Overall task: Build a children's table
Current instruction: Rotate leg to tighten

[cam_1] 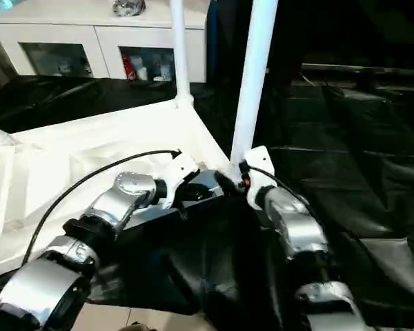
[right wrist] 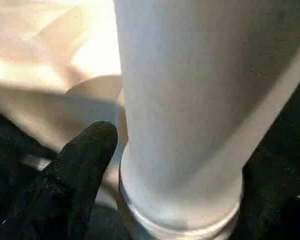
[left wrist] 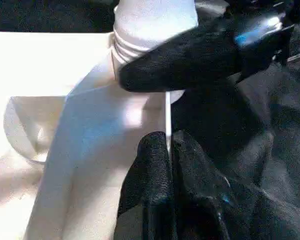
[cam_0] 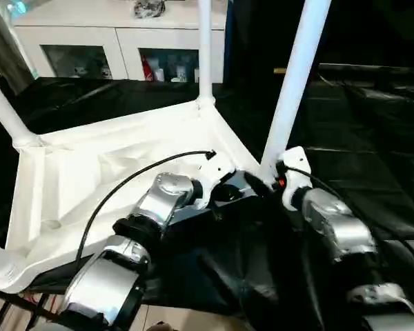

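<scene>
The children's table lies upside down: its white tabletop [cam_0: 76,179] rests ribbed side up on the black cloth. White legs stand in its corner sockets, at the far corner [cam_0: 204,48], the left [cam_0: 7,110] and the near right [cam_0: 297,76]. My left gripper [left wrist: 169,150] is at the near right corner, fingers pressed together on the tabletop's thin edge. My right gripper [cam_0: 272,181] sits at the base of the near right leg [right wrist: 190,100]. One finger [right wrist: 85,170] shows just beside the leg with a thin gap, the leg standing between the jaws.
The black-draped work table [cam_0: 372,138] stretches away to the right and behind. A white cabinet [cam_0: 117,48] with glass doors stands at the back. A black cable [cam_0: 124,183] loops over my left forearm. The work table's front edge runs just below my arms.
</scene>
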`<state>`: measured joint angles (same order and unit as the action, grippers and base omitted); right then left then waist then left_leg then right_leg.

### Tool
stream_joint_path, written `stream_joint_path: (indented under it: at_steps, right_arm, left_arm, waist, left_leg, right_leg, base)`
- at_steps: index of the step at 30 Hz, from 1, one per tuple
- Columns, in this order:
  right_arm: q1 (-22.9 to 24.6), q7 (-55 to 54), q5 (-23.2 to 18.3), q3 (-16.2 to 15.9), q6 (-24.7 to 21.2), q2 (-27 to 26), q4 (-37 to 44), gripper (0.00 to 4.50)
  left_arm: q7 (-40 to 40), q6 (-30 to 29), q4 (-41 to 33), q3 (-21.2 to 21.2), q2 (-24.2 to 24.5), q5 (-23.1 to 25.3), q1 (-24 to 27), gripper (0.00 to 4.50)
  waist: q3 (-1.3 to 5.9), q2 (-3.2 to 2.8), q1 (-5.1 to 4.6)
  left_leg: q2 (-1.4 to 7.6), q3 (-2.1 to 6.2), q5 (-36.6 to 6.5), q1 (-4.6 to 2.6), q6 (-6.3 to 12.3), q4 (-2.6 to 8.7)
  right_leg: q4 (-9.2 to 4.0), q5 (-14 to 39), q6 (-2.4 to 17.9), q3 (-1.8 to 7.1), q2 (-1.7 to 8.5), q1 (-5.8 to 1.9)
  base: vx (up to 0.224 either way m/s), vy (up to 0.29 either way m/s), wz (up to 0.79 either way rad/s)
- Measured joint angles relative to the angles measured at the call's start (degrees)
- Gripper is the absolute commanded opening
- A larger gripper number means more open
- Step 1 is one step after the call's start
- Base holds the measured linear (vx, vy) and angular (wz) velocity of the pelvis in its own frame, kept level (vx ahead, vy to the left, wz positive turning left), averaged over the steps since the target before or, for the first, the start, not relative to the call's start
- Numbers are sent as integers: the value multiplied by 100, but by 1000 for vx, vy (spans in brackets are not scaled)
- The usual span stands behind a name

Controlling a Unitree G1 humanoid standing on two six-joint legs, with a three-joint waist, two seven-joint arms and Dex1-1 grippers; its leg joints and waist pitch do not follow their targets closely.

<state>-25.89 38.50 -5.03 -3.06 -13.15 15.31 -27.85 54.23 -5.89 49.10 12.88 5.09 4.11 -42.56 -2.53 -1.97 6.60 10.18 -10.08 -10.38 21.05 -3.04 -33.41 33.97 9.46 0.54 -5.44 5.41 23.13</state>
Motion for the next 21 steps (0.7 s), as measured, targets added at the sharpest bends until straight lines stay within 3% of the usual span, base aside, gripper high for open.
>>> stream_joint_path:
  at_steps: [6,11,15,21]
  right_arm:
    - [350,1436,-284,-371,-74,603,590,376]
    - [386,2063,-463,-436,-264,857,783,376]
    - [451,2542,-650,-541,-431,1010,957,333]
    - [451,2695,-661,-605,-489,1052,982,281]
  left_arm:
    - [1067,9,-592,121,432,-142,389,0]
    - [1480,-1,-873,186,605,-221,526,0]
    - [1935,-108,-1265,270,839,-334,741,0]
    - [2055,-185,-1412,275,896,-340,816,0]
  waist:
    - [-1,-4,55]
    - [-3,-1,104]
    - [-4,-1,177]
    - [-8,7,178]
  left_leg:
    - [4,0,1,-1,0,4]
    - [4,0,0,-1,0,-12]
    - [9,0,1,0,0,-7]
    - [8,-2,1,4,-1,-17]
  right_leg:
    - [1,18,-20,-2,-2,1]
    - [1,17,-19,0,-1,3]
    - [8,14,-14,-3,-2,9]
    - [7,16,-17,-1,-1,8]
  base:
    - [0,0,0]
    - [0,0,0]
    - [0,0,0]
    - [0,0,0]
